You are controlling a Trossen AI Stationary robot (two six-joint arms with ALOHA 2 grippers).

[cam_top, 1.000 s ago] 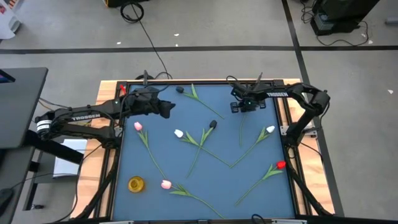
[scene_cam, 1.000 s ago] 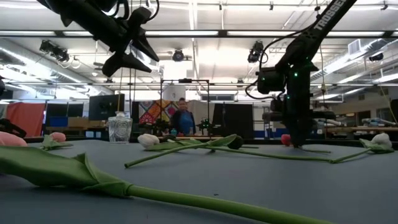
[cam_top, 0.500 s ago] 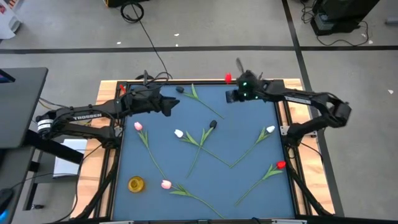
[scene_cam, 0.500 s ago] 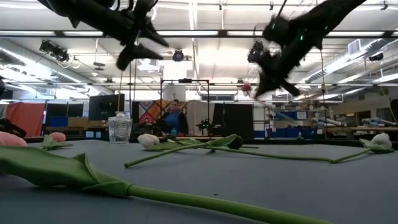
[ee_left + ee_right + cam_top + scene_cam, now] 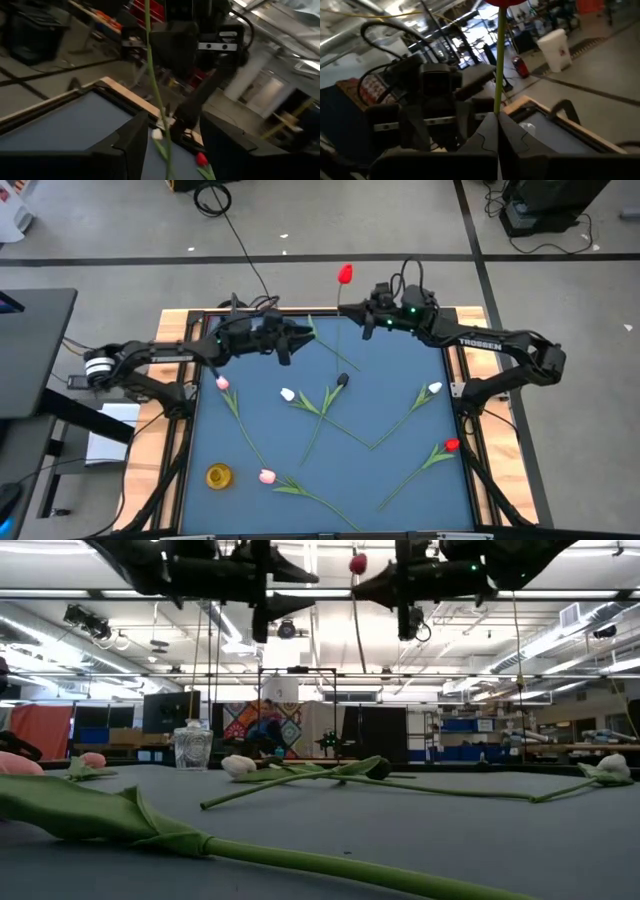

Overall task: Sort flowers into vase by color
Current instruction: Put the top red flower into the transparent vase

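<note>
High view: right end effector [image 5: 366, 318] closed on thin green stem of red artificial tulip [image 5: 345, 274], lifted above far edge of dark blue tabletop [image 5: 400, 480]; left end effector [image 5: 296, 340] opposite, near stem, fingers parted, empty.

Low view: red tulip head [image 5: 357, 562] high between both end effectors; clear glass vase [image 5: 193, 748] at far left.

Left wrist view: stem [image 5: 156, 95] between spread fingers [image 5: 131, 141], not gripped.

Right wrist view: fingers [image 5: 485, 135] pinched on stem.

Red tulip [image 5: 499, 60] between closed jaws
</note>
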